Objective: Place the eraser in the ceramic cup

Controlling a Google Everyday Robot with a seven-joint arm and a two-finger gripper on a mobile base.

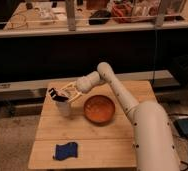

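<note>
My gripper hangs at the left rear of the wooden table, shut on the eraser. The eraser is a small dark block with a pale edge that sticks out to the left of the fingers. Directly below it stands the ceramic cup, small and whitish, its top partly hidden by the gripper. The eraser sits just above the cup's rim, tilted.
A wide orange-brown bowl stands just right of the cup. A crumpled blue cloth lies near the table's front left edge. Behind the table runs a dark counter with a metal rail and clutter on top.
</note>
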